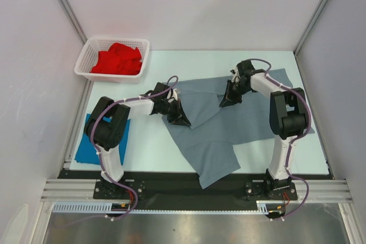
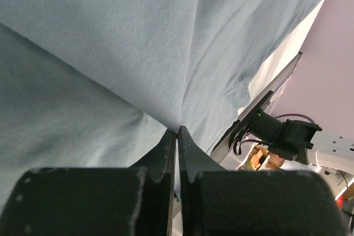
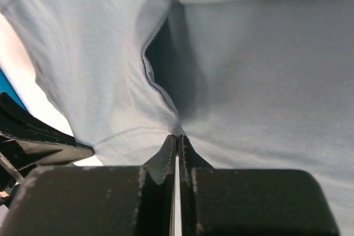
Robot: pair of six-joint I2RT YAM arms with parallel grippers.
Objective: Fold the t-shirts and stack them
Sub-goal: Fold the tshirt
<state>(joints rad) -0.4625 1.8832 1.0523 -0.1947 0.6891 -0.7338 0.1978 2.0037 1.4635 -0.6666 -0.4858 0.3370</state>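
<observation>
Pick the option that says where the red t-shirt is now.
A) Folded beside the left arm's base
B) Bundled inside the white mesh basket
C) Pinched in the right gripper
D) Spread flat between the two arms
B: the red t-shirt lies crumpled inside the white mesh basket at the far left, while the shirt spread between the arms is the grey t-shirt.

You have the slate grey t-shirt [image 1: 229,127] spread rumpled across the desk [image 1: 148,147]. It is nipped in the left pincer [image 1: 183,119] and the right pincer [image 1: 226,102], with a flap lapping over between them. The red t-shirt [image 1: 117,59] lies crumpled well beyond your left pincer and off to its left, and the bright blue t-shirt [image 1: 86,150] lies flat well to the left of that pincer.
</observation>
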